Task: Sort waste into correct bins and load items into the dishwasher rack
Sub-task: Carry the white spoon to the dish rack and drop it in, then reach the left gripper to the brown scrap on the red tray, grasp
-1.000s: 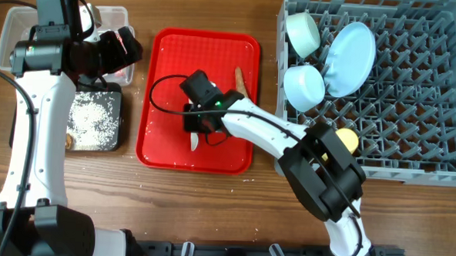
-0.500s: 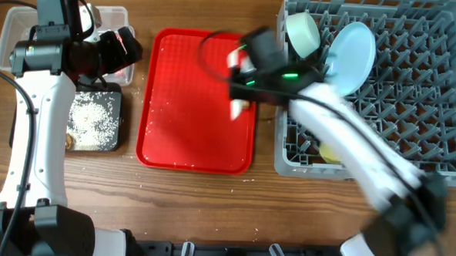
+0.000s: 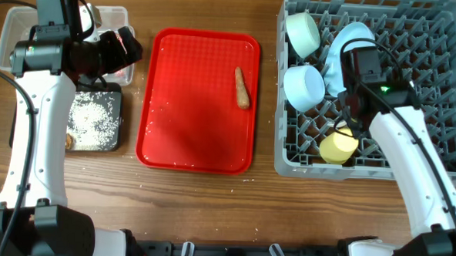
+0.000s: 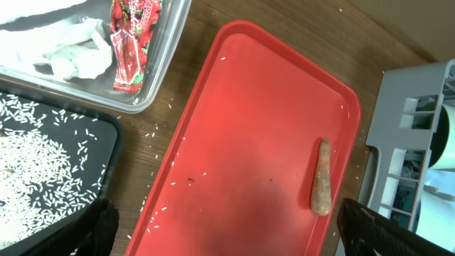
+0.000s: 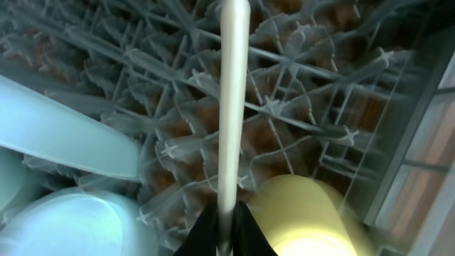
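Right gripper [image 5: 226, 229] first: it's clamped tight on the handle of the white plastic spoon [image 5: 233, 107], and in the wrist view the handle runs straight up out of the fingers. We can't see the spoon's bowl end from here. It's being held over the dishwasher rack [image 5: 306, 99], above the lattice and pegs. The small yellow cup [image 5: 313, 213] lies just to the right of the spoon, and the light blue bowl [image 5: 78, 227] and pale blue plate [image 5: 57, 135] are off to the left.

From overhead, the yellow cup sits near the rack's front-left corner. The light blue bowl is behind it, then the pale green bowl [image 3: 302, 32] at the back. The plate leans on edge beside the two bowls.

Left gripper [image 4: 227, 213] is spread wide with nothing in it, hanging over the gap between the bins and the flat red tray [image 4: 234, 128]. The brown carrot-shaped stick [image 4: 320, 178] is the only real item on that tray, near its right edge, plus a few stray rice grains.

The clear tub [image 4: 167, 43] holds the crumpled white paper [image 4: 64, 43] and the red-and-white snack wrapper [image 4: 131, 35]. The black tray [image 4: 106, 142] next to it has the rice [image 4: 35, 156] scattered across it, with a small brown lump [image 3: 69, 142] near the middle of its front edge.
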### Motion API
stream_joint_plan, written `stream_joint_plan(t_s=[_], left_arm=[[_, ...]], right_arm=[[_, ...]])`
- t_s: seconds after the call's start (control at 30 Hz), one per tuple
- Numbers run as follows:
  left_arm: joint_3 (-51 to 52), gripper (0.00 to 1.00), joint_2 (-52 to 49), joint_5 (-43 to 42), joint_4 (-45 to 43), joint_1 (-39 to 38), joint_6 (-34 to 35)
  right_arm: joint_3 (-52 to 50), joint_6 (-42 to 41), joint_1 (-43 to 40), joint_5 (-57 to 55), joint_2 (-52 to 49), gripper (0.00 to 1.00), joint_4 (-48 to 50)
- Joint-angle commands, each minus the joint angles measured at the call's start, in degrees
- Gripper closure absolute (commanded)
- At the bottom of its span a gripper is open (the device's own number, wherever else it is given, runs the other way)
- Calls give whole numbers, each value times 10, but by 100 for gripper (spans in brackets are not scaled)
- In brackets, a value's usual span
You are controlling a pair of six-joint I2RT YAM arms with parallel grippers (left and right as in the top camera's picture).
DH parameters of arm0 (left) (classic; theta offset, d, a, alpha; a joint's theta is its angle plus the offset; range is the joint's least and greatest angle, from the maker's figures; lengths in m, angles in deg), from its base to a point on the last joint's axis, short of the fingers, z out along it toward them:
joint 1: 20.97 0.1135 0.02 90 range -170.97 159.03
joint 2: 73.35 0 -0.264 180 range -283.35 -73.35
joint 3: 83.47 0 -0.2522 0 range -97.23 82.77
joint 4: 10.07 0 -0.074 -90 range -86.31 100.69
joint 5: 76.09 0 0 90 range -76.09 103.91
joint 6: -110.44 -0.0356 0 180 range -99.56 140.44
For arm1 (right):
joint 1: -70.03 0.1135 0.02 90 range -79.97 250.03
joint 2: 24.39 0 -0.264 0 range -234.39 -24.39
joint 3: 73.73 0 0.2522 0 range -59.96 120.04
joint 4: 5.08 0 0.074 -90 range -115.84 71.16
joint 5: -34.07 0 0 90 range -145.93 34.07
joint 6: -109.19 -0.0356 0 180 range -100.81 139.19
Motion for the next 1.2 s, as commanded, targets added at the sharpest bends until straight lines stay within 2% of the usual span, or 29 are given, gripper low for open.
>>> stream_joint_plan(t_s=[0.0, 0.07, 0.1, 0.13, 0.23, 0.37, 0.43, 0.47, 0.53, 0.77, 0.97, 1.17], left_arm=[[-4, 0, 0, -1, -2, 3, -1], [-4, 0, 0, -1, -2, 3, -1], [-4, 0, 0, -1, -2, 3, -1], [-4, 0, 0, -1, -2, 3, -1], [-4, 0, 0, -1, -2, 3, -1], [-4, 0, 0, -1, -2, 3, -1], [-4, 0, 0, -1, -2, 3, -1], [-4, 0, 0, -1, -2, 3, -1], [-4, 0, 0, -1, -2, 3, -1], [-4, 0, 0, -1, -2, 3, -1], [-4, 0, 0, -3, -45, 3, 2], [-4, 2, 0, -42, -53, 2, 5]], right_arm=[[-41, -68, -1, -16, -2, 32, 74], [-41, -52, -1, -16, -2, 4, 76], [-41, -16, -1, -14, -1, 0, 83], [-37, 42, -1, -5, 0, 3, 87], [-29, 120, 0, 6, 2, 6, 87], [-12, 282, 0, 37, 25, 11, 93], [-6, 374, 2, 90, 49, 11, 113], [-5, 454, 5, 152, 66, 11, 141], [-5, 521, 13, 217, 86, 8, 164], [-5, 562, 21, 238, 132, 0, 127], [-5, 538, 21, 164, 202, 0, 111], [-5, 544, 21, 68, 310, 0, 80]])
